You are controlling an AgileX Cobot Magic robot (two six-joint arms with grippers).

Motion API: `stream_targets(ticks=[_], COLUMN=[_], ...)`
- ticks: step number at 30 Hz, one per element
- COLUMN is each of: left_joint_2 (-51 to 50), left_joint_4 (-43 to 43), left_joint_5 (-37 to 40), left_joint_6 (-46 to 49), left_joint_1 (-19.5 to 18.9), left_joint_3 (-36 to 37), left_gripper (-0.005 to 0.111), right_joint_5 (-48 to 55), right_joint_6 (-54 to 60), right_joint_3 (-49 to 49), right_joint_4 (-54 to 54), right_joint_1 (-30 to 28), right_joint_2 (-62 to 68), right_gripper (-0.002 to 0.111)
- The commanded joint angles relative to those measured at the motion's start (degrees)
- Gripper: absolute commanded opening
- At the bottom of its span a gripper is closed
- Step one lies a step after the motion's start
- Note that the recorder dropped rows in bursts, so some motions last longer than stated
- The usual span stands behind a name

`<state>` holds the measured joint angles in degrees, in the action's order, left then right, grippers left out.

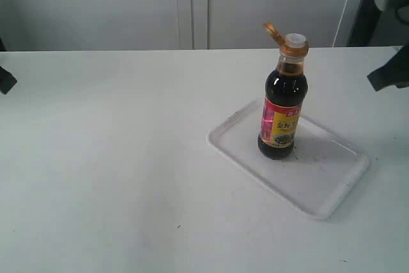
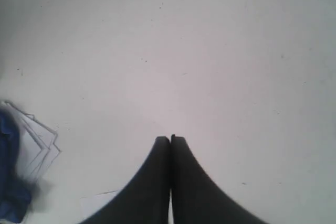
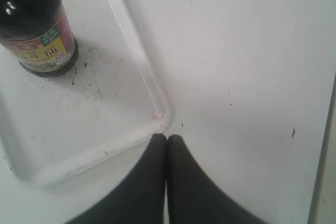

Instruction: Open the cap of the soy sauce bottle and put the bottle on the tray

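The soy sauce bottle [image 1: 282,114] stands upright on the tray [image 1: 319,177], cap [image 1: 281,35] flipped open; both tools closed, empty

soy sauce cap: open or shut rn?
Open. The cap has its hinged lid flipped back to the left in the exterior view, baring the white spout on the soy sauce bottle, which stands upright on the tray.

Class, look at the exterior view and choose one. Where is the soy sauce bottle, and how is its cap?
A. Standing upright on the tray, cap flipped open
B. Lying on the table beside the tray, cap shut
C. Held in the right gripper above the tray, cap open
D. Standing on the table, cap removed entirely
A: the soy sauce bottle stands upright on the tray, and the cap has its hinged lid tipped back off the white spout; no gripper touches it.
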<state>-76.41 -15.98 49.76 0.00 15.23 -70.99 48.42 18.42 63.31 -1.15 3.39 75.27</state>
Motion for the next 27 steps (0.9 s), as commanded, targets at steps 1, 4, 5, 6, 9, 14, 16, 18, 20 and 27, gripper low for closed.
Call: stream_targets(ticks=[1, 4, 5, 6, 9, 14, 16, 18, 20, 27], left_joint_2=[3.91, 7.78, 9.12, 10.19, 13.67, 19.14, 21.20, 23.05, 25.45, 34.65], left_joint_4=[4.56, 5.82, 5.99, 6.38, 7.77, 8.05, 8.05, 8.05, 8.05, 8.05], left_joint_5=[0.48, -3.86, -5.67, -7.16, -12.18, -19.44, -21.64, -23.43, -25.71, -34.25], left_joint_6=[1.68, 1.77, 1.27, 1.02, 0.89, 0.00, -0.67, -1.54, -1.50, -1.63], left_joint_1=[-0.26, -0.26, -0.26, -0.26, -0.26, -0.26, -0.26, -0.26, -0.26, -0.26], left_joint_3=[1.67, 5.22, 6.72, 7.96, 12.54, 20.48, 23.07, 25.03, 27.33, 35.27], left_gripper=[0.000, 0.000, 0.000, 0.000, 0.000, 0.000, 0.000, 0.000, 0.000, 0.000], right_joint_5=[0.49, -1.53, -2.78, -4.24, -8.41, -14.10, -16.47, -18.59, -21.79, -29.69], right_joint_6=[-0.65, -0.65, -0.65, -0.65, -0.65, -0.65, -0.25, 0.40, 0.82, 0.82], right_joint_3=[0.11, -1.39, -2.22, -3.17, -6.29, -11.90, -14.38, -17.08, -19.76, -28.78], right_joint_4=[2.03, 3.12, 3.69, 4.73, 6.41, 8.49, 8.46, 8.46, 8.83, 10.60], right_joint_1=[-0.05, -0.05, -0.05, -0.05, -0.05, 0.23, 0.23, 0.23, 0.23, 0.23], right_joint_2=[-3.95, -7.64, -9.17, -10.74, -15.03, -21.99, -24.75, -27.23, -29.66, -36.27], right_gripper=[0.000, 0.000, 0.000, 0.000, 0.000, 0.000, 0.000, 0.000, 0.000, 0.000])
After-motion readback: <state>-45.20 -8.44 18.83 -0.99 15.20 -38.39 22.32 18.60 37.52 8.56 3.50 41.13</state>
